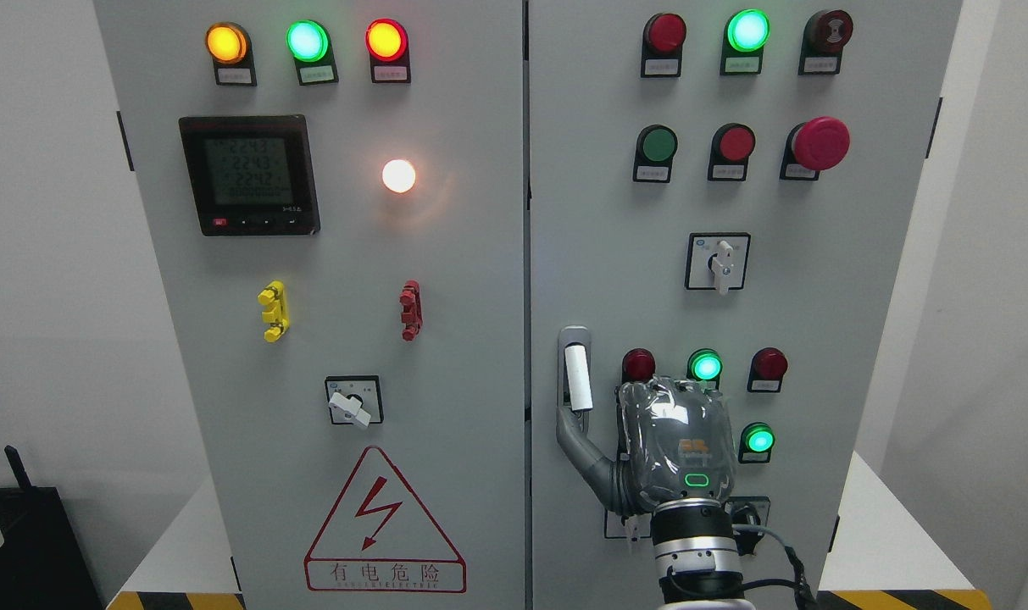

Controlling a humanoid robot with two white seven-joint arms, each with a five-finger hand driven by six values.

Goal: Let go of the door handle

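Head view: grey two-door electrical cabinet (497, 474) against a white wall, indicator lamps lit. On the right door, low near the centre seam, door handle (575, 381), swung out. Just right of the handle, right hand (670, 449), one finger (583, 457) reaching its base; grip, clamped or loose, cannot be told. Release apparently in hand; next, likely drawing clear of the handle.

We count two doors, the left door (446, 356) and the right door (827, 305). The left carries four lit lamps, one meter (249, 174), one yellow clip (274, 311), one red clip (410, 310), one switch (353, 401) and one warning sign (385, 524). The right shows one handle (576, 379), one mushroom button (819, 143) and one hand (676, 446).
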